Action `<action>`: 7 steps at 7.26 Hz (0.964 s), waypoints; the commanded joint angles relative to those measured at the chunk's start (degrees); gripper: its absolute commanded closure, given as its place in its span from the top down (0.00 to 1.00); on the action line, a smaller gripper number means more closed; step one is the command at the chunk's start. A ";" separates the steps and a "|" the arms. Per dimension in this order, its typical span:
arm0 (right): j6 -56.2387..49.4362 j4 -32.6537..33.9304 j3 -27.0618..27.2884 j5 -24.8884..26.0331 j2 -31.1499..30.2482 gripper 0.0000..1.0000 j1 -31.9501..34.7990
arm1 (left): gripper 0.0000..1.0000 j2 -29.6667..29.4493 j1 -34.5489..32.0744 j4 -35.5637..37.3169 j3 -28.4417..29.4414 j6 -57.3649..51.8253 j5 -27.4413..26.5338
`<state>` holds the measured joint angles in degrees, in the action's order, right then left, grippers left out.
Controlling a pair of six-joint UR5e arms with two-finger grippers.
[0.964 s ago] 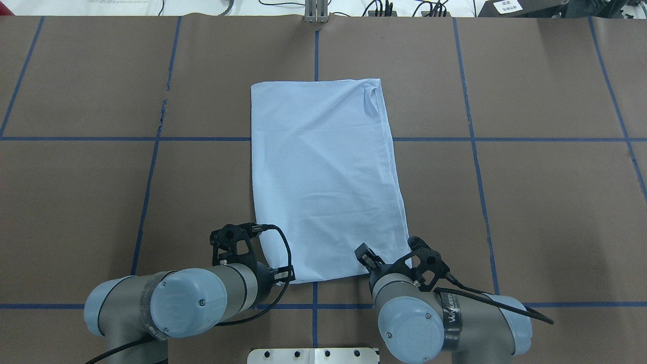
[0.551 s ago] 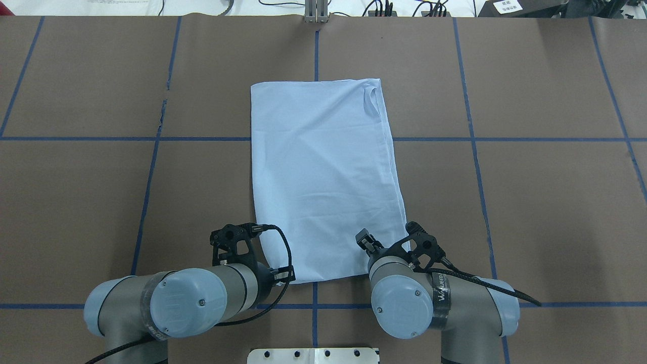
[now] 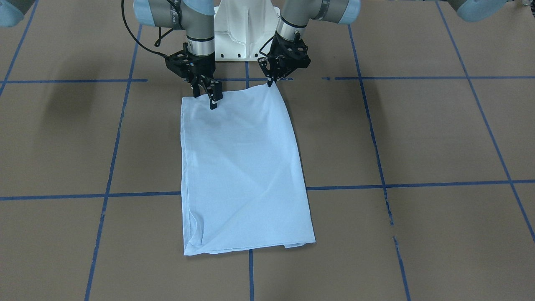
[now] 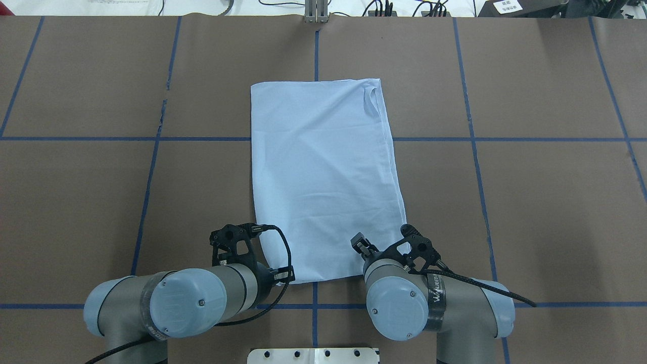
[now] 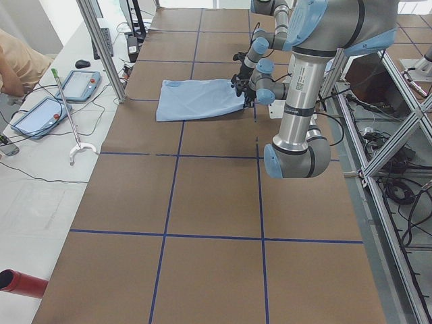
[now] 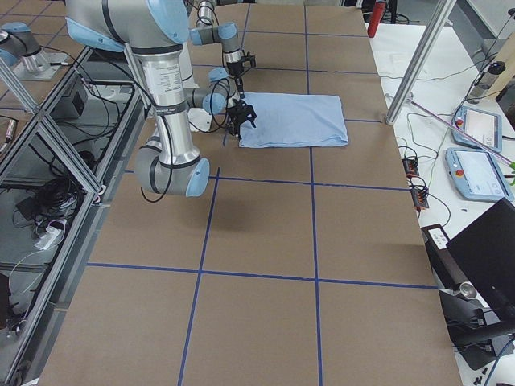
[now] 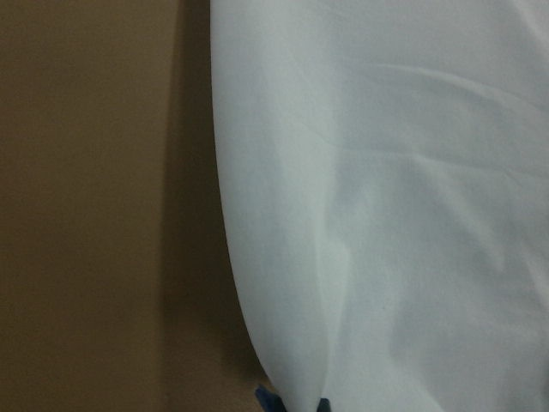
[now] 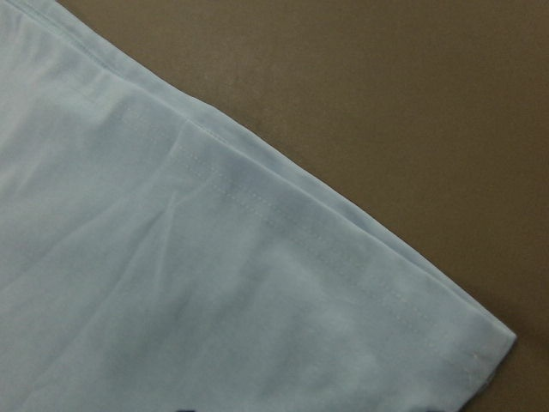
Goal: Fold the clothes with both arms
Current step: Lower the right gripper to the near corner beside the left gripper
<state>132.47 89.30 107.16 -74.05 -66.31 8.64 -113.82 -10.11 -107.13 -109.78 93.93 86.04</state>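
Observation:
The light blue T-shirt [image 4: 323, 177] lies flat on the brown table, folded into a long rectangle; its print and collar do not show. My left gripper [image 3: 269, 82] is at the shirt's near-left corner, fingers together on the raised corner. In the left wrist view the fabric [image 7: 386, 215] bunches toward the fingertips. My right gripper [image 3: 205, 96] is open, standing over the near edge by the near-right corner. The right wrist view shows the hem and that corner [image 8: 506, 339]. In the overhead view, both grippers show plainly in front of their wrists.
The white pedestal base [image 3: 244, 29] stands in front of the shirt's near edge. Blue tape lines [image 4: 470, 139] grid the table. Cables and plugs [image 4: 384, 7] lie along the far edge. A side bench holds teach pendants [image 5: 81, 84], beside an aluminium post [image 5: 101, 47].
My right arm has moved slightly forward, keeping its gripper over the shirt's near-right corner. The left arm and the shirt have not moved.

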 commanded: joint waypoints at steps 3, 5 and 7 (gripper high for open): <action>2.08 -0.09 -0.37 0.13 0.30 0.52 0.15 | 0.00 -0.08 0.00 0.00 0.00 0.03 0.00; 5.05 -0.17 -0.90 0.22 0.83 0.32 0.59 | 0.00 -0.08 0.00 0.00 -0.09 0.03 0.00; 8.83 -0.09 -1.16 0.48 1.09 0.00 1.38 | 0.00 -0.17 0.00 -0.09 -0.09 0.03 0.00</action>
<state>138.46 89.14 106.09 -73.74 -65.33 9.41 -113.93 -10.11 -107.19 -109.85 93.96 86.04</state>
